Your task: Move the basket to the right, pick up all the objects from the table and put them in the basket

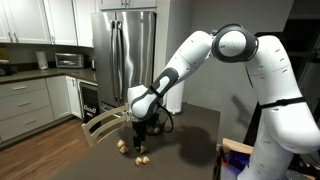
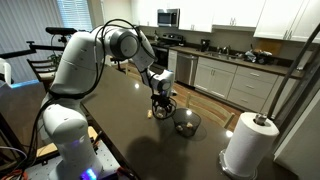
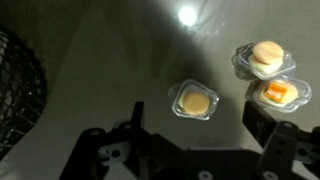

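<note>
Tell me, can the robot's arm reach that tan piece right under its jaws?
Probably yes: the jaws stand open over the tan piece, nothing lies between, and the basket sits off to one side.

**Wrist view.** Dim and soft throughout.
- You get one round white glare spot near the top edge, on the dark bench (image 3: 100, 60).
- The pale objects (image 3: 195, 101) are the brightest items, slightly blown out, with blurred edges.
- The fingers (image 3: 110, 158) along the bottom are near-black, out-of-focus silhouettes.
- The basket (image 3: 15, 90) mesh at the left edge is dark and smeared.

**Exterior views.** You get even indoor light; both pictures are small and grainy.
- The fridge (image 1: 125, 40) carries vertical streaks of reflection.
- The window (image 2: 75, 12) is overexposed.
- The bench top shows a dull grey sheen in an exterior view (image 2: 120, 110).
</note>
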### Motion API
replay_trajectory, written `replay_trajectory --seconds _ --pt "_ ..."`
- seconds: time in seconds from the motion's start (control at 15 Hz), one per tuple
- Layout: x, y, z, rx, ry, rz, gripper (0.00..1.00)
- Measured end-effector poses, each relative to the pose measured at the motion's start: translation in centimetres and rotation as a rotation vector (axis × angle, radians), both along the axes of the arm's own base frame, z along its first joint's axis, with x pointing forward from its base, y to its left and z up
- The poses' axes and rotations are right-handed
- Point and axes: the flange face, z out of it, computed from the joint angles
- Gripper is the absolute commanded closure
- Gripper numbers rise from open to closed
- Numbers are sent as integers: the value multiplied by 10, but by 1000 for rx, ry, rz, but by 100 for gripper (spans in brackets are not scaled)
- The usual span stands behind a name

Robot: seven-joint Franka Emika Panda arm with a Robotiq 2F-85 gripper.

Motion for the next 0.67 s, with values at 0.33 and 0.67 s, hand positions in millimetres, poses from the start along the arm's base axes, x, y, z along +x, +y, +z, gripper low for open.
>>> replay_trajectory --seconds 0.33,0.67 --pt "5 2 -9 4 4 1 33" --pt "9 1 -19 5 12 -2 66"
